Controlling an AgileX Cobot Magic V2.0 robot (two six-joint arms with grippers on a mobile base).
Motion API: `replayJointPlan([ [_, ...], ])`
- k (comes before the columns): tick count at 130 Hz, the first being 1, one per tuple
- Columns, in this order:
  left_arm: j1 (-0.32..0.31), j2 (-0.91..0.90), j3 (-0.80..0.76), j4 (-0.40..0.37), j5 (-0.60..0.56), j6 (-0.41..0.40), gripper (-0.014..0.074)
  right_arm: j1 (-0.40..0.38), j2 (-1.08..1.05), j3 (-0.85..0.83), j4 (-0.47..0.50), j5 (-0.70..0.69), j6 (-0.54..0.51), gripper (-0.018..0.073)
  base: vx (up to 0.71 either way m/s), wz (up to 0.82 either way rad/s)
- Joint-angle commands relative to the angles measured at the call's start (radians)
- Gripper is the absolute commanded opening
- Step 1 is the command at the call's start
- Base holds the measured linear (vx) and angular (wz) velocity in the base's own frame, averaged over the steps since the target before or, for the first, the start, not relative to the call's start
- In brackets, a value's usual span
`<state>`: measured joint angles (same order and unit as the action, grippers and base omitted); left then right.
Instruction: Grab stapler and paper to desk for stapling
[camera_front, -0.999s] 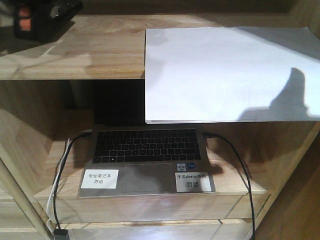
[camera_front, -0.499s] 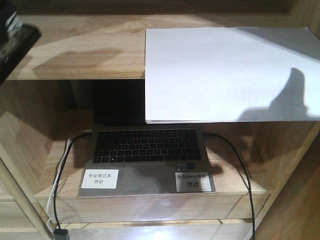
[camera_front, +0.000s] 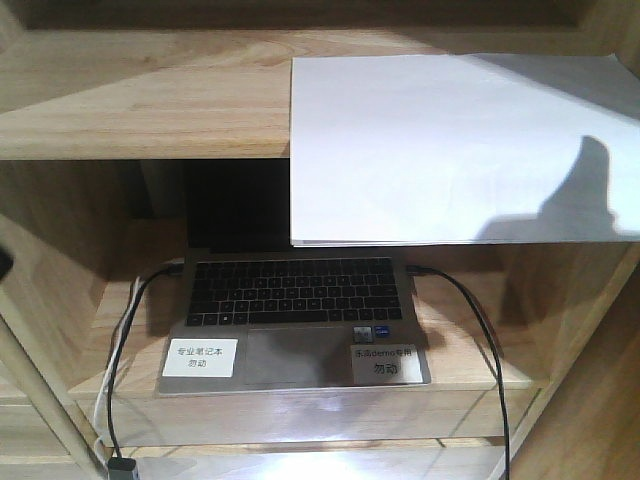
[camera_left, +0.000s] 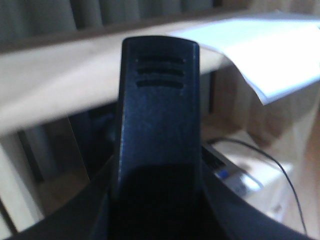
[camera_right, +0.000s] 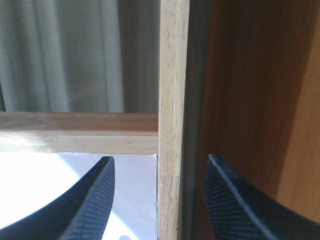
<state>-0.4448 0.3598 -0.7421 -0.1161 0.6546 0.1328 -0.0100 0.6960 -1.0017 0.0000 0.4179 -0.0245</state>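
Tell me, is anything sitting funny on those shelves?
Yes. The paper is not fully on the upper shelf. Its front part sticks out past the shelf edge and hangs over the laptop below.

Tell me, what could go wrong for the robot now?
1. The paper hangs far over the edge of the shelf, above the laptop; a clumsy grab could tip it down.
2. The right gripper is open with a wooden upright between its fingers, so it might bump the wood.
3. The left gripper seems to hold the stapler, which could slip.
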Motion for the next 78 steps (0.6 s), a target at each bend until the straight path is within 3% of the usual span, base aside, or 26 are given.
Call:
replayJointPlan([
  [1, -0.004, -0.052, 0.003, -0.028, -0.059, 0.002, -0.0008, -0.001, 0.006, -0.028, 0.000, -0.071, -0.007, 0.0380, 0.00, 0.00],
  [28, -0.004, -0.164, 0.041, -0.027, 0.054, 0.002, -0.0008, -0.001, 0.006, -0.028, 0.000, -0.071, -0.007, 0.0380, 0.00, 0.00],
  [78, -0.004, -0.206, 0.049, -0.027, 0.065, 0.001, -0.0006, -0.001, 0.006, -0.028, 0.000, -0.073, -0.007, 0.0380, 0.00, 0.00],
])
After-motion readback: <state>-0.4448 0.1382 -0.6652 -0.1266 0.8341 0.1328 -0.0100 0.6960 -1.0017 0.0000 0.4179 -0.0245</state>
